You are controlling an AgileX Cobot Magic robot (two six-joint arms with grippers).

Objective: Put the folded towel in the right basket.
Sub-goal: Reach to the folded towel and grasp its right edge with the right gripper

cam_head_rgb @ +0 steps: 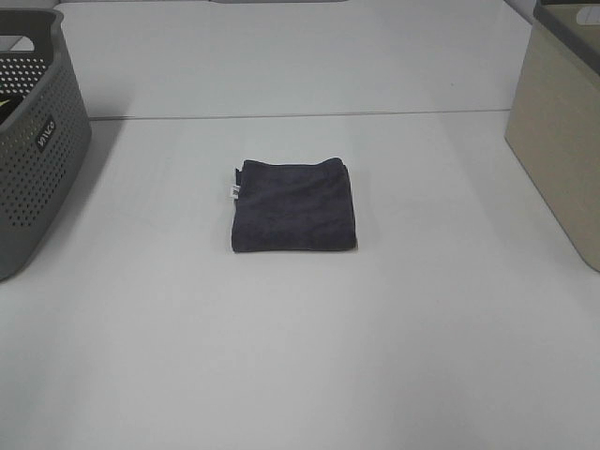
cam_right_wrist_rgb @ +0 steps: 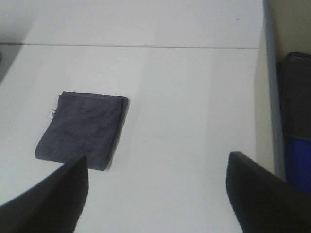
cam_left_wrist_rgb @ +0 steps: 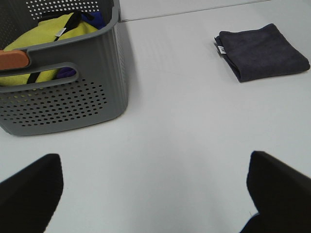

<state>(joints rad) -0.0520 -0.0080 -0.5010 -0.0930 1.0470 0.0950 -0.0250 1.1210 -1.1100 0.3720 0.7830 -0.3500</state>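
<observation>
A dark grey folded towel (cam_head_rgb: 293,206) lies flat on the white table near the middle, with a small white tag on its left edge. It also shows in the left wrist view (cam_left_wrist_rgb: 262,52) and the right wrist view (cam_right_wrist_rgb: 82,130). The right basket (cam_head_rgb: 562,141) is beige and stands at the table's right edge; its wall shows in the right wrist view (cam_right_wrist_rgb: 291,29). No arm shows in the exterior high view. My left gripper (cam_left_wrist_rgb: 155,194) is open and empty, well short of the towel. My right gripper (cam_right_wrist_rgb: 155,194) is open and empty, apart from the towel.
A grey perforated basket (cam_head_rgb: 33,141) stands at the left edge, holding yellow and blue cloths (cam_left_wrist_rgb: 53,34). A table seam (cam_head_rgb: 300,115) runs across behind the towel. Blue and dark items (cam_right_wrist_rgb: 297,141) lie inside the right basket.
</observation>
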